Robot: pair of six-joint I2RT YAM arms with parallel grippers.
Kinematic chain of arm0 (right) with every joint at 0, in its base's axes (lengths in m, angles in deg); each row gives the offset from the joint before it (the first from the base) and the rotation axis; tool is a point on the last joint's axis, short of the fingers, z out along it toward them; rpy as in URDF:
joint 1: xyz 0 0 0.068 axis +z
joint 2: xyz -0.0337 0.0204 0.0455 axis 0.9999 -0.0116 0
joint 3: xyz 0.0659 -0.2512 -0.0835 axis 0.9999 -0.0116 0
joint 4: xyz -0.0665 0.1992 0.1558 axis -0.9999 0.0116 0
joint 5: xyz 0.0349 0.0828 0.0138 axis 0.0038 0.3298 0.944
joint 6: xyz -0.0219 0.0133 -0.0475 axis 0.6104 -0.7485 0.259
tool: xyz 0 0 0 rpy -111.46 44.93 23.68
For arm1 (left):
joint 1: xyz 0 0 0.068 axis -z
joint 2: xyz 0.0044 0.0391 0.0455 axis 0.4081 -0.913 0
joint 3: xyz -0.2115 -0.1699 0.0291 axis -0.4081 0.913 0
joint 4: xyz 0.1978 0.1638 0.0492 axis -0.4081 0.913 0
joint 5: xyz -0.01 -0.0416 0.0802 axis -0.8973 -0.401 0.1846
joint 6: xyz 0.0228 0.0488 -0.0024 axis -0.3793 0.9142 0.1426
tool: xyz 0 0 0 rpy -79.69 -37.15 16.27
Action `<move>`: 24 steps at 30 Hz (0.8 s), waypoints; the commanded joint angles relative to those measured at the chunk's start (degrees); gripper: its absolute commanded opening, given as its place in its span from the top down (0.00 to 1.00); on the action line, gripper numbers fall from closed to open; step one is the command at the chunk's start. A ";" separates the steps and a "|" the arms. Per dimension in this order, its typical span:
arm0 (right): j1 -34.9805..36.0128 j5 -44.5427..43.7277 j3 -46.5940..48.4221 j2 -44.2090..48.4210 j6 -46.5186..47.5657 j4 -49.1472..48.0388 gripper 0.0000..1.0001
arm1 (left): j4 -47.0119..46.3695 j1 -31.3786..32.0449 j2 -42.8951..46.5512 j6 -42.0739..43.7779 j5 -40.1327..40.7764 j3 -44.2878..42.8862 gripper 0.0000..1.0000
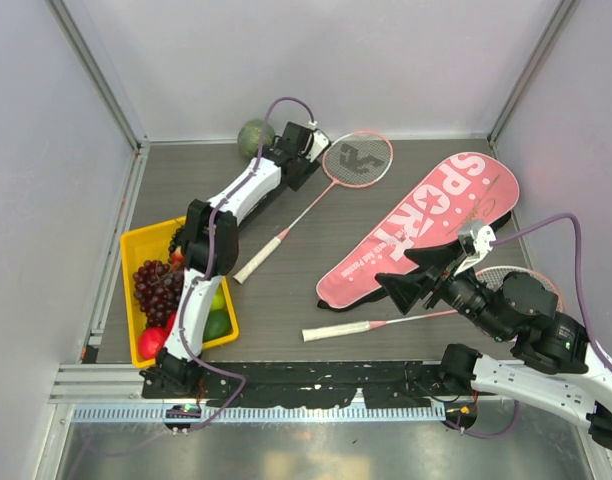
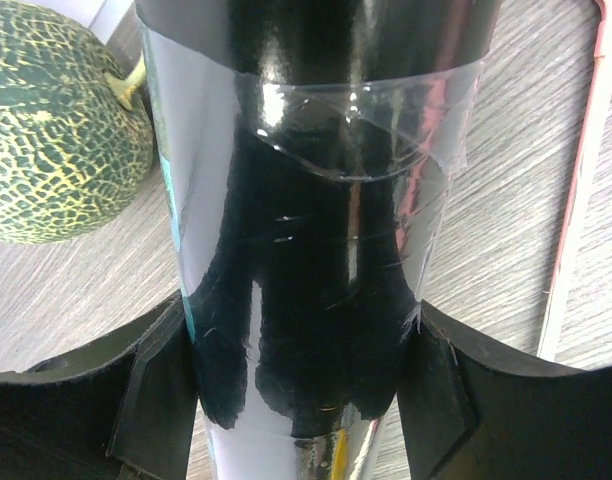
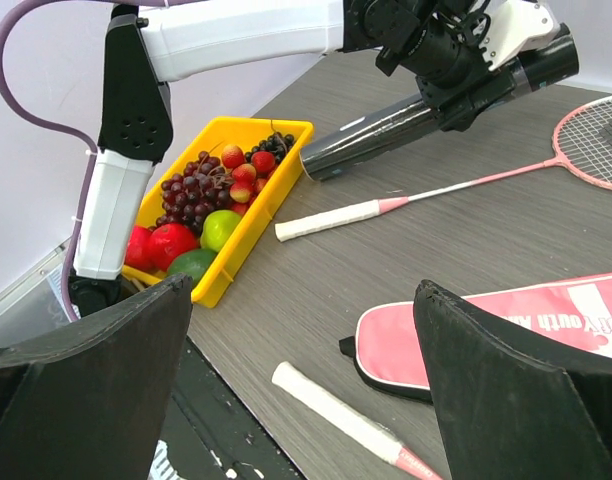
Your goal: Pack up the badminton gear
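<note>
My left gripper [image 1: 298, 158] is near the back of the table, shut on the long black tube [image 2: 316, 200]. The right wrist view shows the tube [image 3: 386, 130] held tilted over the table, its open end near the fruit tray. One pink-framed racket [image 1: 358, 160] lies beside that gripper, its white handle [image 1: 258, 258] pointing toward me. The second racket's handle [image 1: 336, 331] lies near the front; its head is partly under my right arm. The pink "SPORT" bag [image 1: 426, 225] lies flat at centre right. My right gripper [image 1: 418, 282] is open and empty above the bag's near end. No shuttlecocks are in view.
A yellow tray [image 1: 133, 250] of fruit sits at the left edge. A green netted melon [image 1: 254, 137] rests at the back, just left of my left gripper, and it also shows in the left wrist view [image 2: 56, 120]. Walls enclose the table on three sides.
</note>
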 commanded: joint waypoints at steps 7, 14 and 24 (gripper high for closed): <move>0.27 -1.06 4.13 0.87 1.50 -0.75 0.04 | 5.89 -0.41 -3.83 -2.81 3.86 -8.07 0.59; 0.27 -1.50 4.39 2.36 1.24 0.22 0.05 | 5.62 -0.41 -2.51 -2.90 2.20 -5.70 0.44; 0.19 -0.27 3.60 2.80 -0.69 0.31 0.05 | 5.71 -0.41 1.79 -2.98 -0.88 -2.10 0.09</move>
